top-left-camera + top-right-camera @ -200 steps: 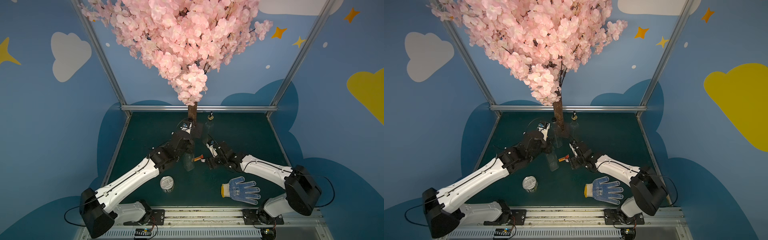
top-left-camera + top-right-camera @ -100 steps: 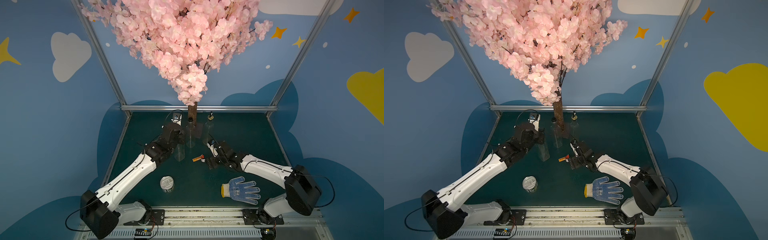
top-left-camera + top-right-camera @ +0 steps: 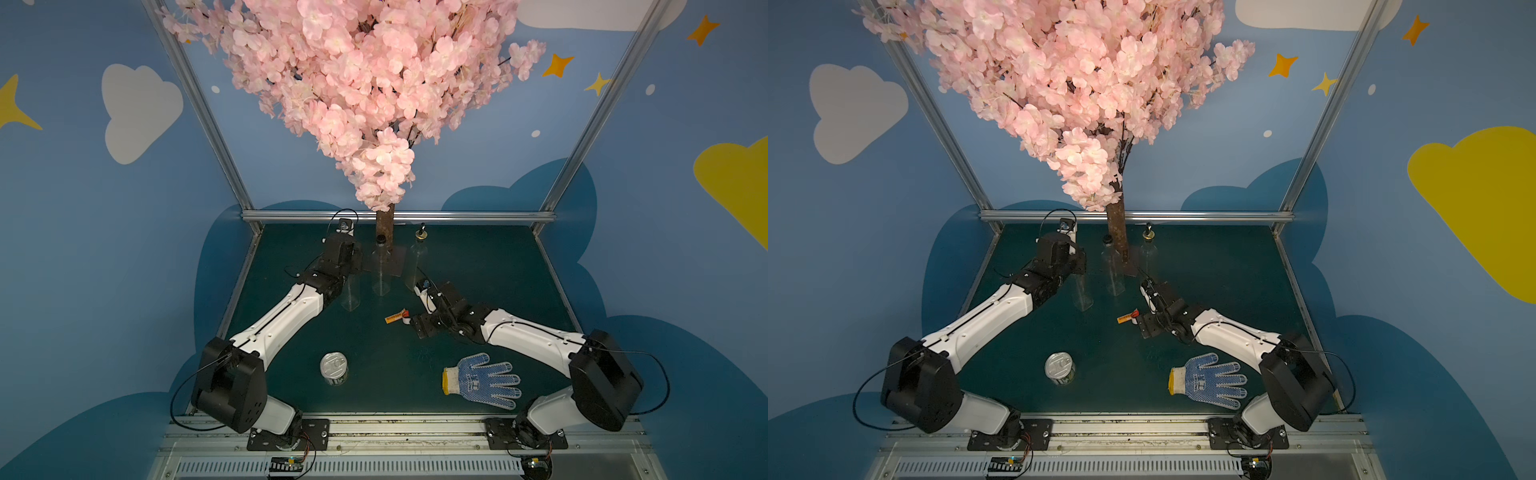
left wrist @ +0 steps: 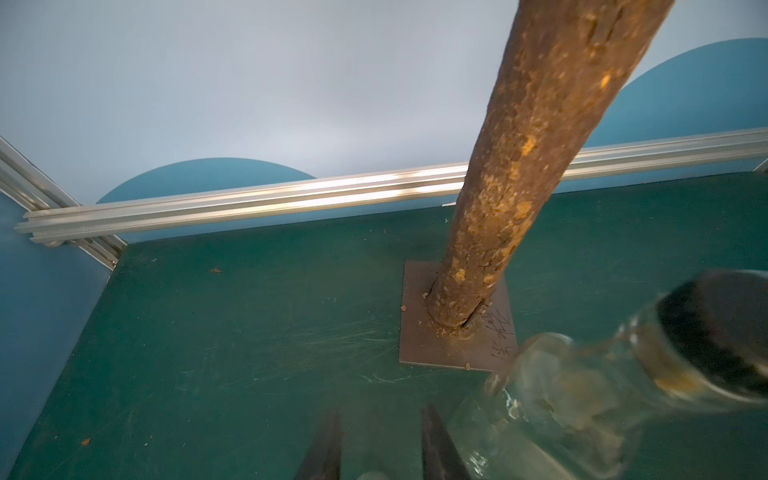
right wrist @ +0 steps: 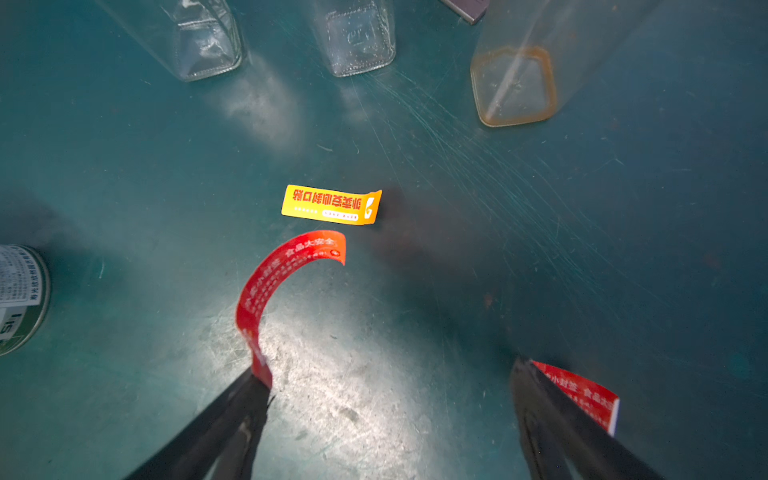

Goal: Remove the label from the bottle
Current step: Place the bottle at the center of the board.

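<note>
My left gripper is shut on the neck of a clear, bare bottle at the back left of the green table; in both top views the bottle stands about upright. The left wrist view shows the dark fingertips with a pale top between them. My right gripper hangs open just above the table. A curled red label strip sticks to one fingertip and a red piece to the other. A yellow label lies flat on the table just ahead, also seen in a top view as the yellow label.
A black-capped clear bottle and a bottle with a pourer stand by the tree trunk and its metal base plate. A tin can and a blue-dotted glove lie near the front edge.
My left arm has carried the bottle left and toward the back, away from the right gripper. The right jaws have spread a little wider; the label pieces stayed by the right gripper.
</note>
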`<action>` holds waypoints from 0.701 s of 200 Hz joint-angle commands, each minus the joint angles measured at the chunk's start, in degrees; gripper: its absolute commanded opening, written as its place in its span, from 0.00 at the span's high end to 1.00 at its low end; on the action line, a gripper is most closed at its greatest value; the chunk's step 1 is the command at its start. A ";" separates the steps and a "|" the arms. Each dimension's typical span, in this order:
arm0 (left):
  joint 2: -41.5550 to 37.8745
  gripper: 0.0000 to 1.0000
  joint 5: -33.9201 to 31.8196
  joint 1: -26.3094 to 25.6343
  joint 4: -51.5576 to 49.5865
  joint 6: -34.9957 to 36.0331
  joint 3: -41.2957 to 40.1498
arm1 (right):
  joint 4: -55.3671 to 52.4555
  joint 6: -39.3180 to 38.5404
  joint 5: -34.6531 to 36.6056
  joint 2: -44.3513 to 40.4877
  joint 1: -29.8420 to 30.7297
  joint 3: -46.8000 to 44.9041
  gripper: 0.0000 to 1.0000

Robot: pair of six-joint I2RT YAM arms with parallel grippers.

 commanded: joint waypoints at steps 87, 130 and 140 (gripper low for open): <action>-0.53 0.79 -0.36 0.54 4.93 -2.24 -1.60 | -0.05 0.22 -0.46 0.15 -0.46 -0.64 0.10; -0.89 0.66 -0.40 0.54 4.94 -2.46 -1.89 | 0.09 0.25 -0.62 0.26 -0.53 -0.64 0.10; -1.16 0.59 -0.89 0.54 4.85 -2.59 -1.99 | 0.09 0.22 -0.69 0.25 -0.57 -0.63 0.10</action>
